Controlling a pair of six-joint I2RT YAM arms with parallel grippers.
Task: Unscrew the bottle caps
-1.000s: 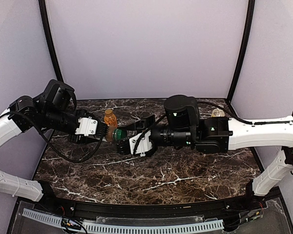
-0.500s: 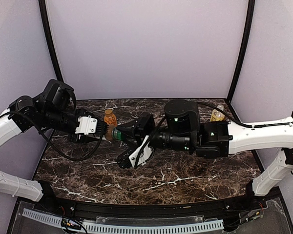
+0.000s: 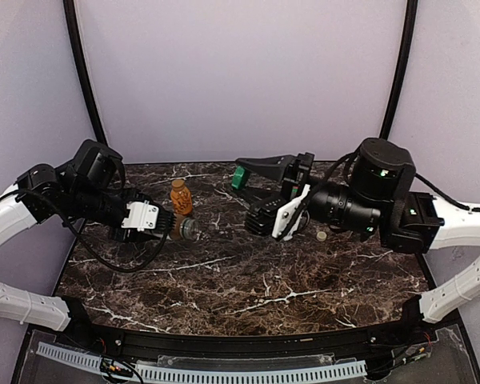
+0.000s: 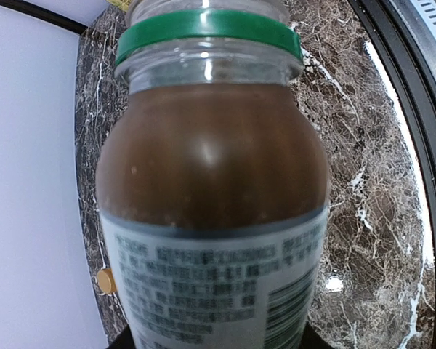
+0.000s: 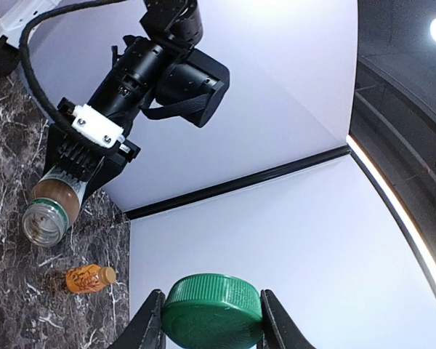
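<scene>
Right claw (image 3: 240, 178) swung away rightward; dark green cap (image 5: 212, 311) now off clear bottle (image 3: 185, 230).

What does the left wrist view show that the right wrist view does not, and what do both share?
Only the left wrist view shows the small print and barcode on the white label of the small clear plastic bottle of brown liquid. Only the right wrist view shows the dark green round screw cap clamped in the right end effector, the bottle's open mouth, and the left end effector gripping the bottle. Both share the clear bottle and the dark marble table.
</scene>
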